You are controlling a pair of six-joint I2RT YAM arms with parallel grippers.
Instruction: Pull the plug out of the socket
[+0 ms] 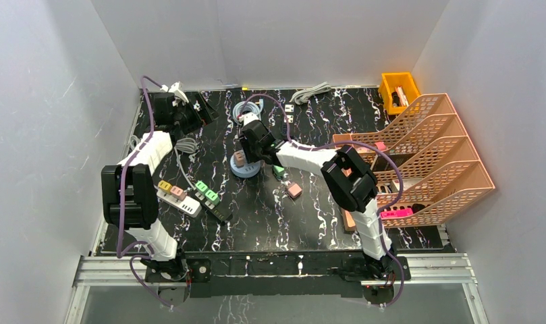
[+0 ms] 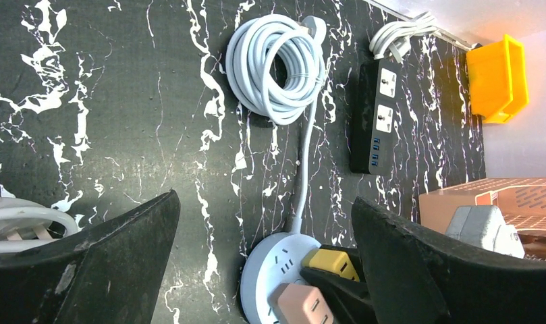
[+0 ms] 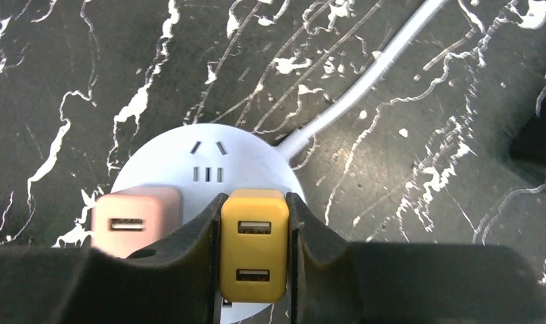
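Observation:
A round white socket [image 3: 209, 152] lies on the black marbled table, with a yellow plug [image 3: 254, 244] and a pink plug [image 3: 135, 219] on its face. My right gripper [image 3: 255, 199] is shut on the yellow plug, one finger on each side. In the top view the right gripper [image 1: 246, 152] is over the socket [image 1: 245, 169]. My left gripper [image 1: 196, 111] is open and empty, held above the table at the far left. Its wrist view shows the socket [image 2: 273, 270], yellow plug [image 2: 331, 262] and pink plug [image 2: 300, 305] between its spread fingers.
A coiled white cable [image 2: 277, 64] runs to the socket. A black power strip [image 2: 380, 115] lies beyond it. A white strip [image 1: 179, 199] and a black strip [image 1: 212, 201] with plugs lie front left. Loose plugs [image 1: 294, 190], orange file racks [image 1: 418, 162] and a yellow bin [image 1: 399, 91] stand at the right.

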